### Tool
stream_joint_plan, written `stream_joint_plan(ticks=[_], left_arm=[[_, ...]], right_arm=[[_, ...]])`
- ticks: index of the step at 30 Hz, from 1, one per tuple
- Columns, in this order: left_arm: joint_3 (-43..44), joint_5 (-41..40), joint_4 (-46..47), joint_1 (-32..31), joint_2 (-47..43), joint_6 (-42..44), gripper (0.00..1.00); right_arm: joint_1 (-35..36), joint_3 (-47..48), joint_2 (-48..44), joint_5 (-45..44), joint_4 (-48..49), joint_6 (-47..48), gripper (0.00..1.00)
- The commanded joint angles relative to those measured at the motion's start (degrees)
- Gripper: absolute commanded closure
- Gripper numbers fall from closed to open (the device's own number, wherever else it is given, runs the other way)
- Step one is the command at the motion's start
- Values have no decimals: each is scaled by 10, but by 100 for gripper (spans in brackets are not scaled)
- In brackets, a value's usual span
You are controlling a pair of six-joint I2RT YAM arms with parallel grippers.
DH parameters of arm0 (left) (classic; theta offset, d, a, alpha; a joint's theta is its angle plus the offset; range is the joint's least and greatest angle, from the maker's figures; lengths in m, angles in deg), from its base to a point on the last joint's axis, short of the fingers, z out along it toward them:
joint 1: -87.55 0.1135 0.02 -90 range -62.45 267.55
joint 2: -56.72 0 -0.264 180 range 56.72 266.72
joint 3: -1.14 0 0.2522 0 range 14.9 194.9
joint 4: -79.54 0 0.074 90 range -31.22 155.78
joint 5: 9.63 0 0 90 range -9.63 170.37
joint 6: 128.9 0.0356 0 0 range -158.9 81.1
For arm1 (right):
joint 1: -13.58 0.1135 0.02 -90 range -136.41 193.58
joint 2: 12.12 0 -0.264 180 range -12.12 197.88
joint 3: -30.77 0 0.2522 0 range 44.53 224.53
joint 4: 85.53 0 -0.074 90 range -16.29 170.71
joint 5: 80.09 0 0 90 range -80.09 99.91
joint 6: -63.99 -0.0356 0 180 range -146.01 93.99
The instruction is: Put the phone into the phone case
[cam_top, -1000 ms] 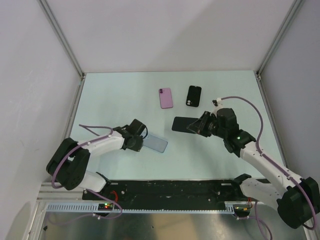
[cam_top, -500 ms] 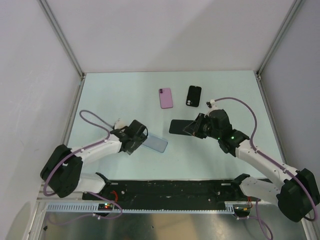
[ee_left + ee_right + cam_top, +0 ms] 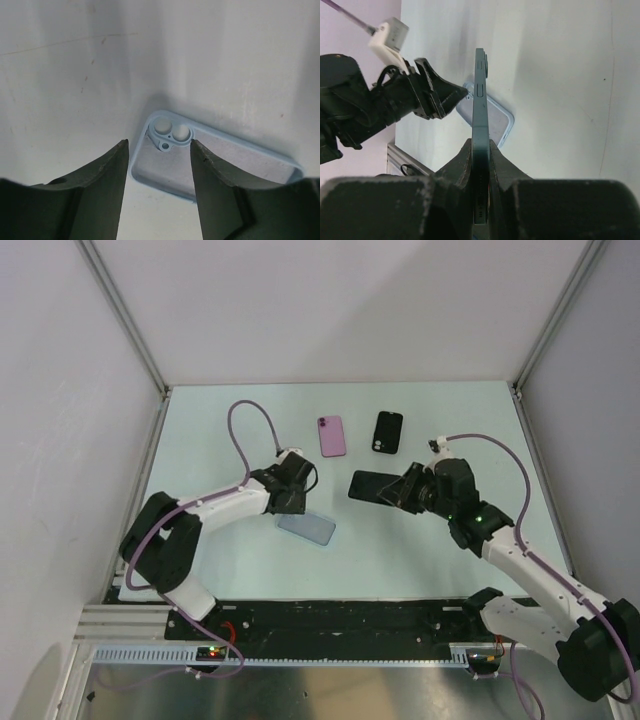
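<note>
Right wrist camera looks straight along the thin edge of the phone. My right hand is closed tight on its two flat faces near one short end, and the rest of the dark slab sticks out ahead of the fingers. In the top external view I hold it clear of the bench, to the right of the pale blue phone case and well apart from it. The case lies flat on the bench, hollow side up as far as I can tell. My left hand hangs just over its camera-cutout corner, fingers spread wide with nothing between them.

I judge the phone to be rigid, smooth-faced and fairly dense. Gripped at one end like this, it could pivot or slip if I move sharply, so I want firm pressure and slow travel.

The case looks light, soft and rubbery. It will likely skid and flex when the phone is pressed in. My left hand should pin it by a rim or corner, clear of the opening. I would seat one end of the phone first, then press the other end down.
</note>
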Motion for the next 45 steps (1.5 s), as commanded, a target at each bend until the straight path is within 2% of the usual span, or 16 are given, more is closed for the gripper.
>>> stream_joint_plan(ticks=[1,9,13,19,27,35,45], left_arm=[[11,30,-5,7,8,82,43],[-1,63,-5,33,21,88,43],[0,90,-4,46,35,83,47],[2,122,2,51,49,66,60],[-18,127,10,38,32,-23,84],[-1,128,12,-7,24,-89,97],[5,120,21,-42,36,-130,99]], right_arm=[[-20,-4,-34,23,19,12,100],[-42,-23,-52,38,20,10,100],[-45,-25,-52,42,19,13,100],[-45,-25,-44,50,25,12,100],[-43,-26,-34,64,40,13,100],[-14,-28,7,74,72,22,100],[10,-60,77,101,173,9,100]])
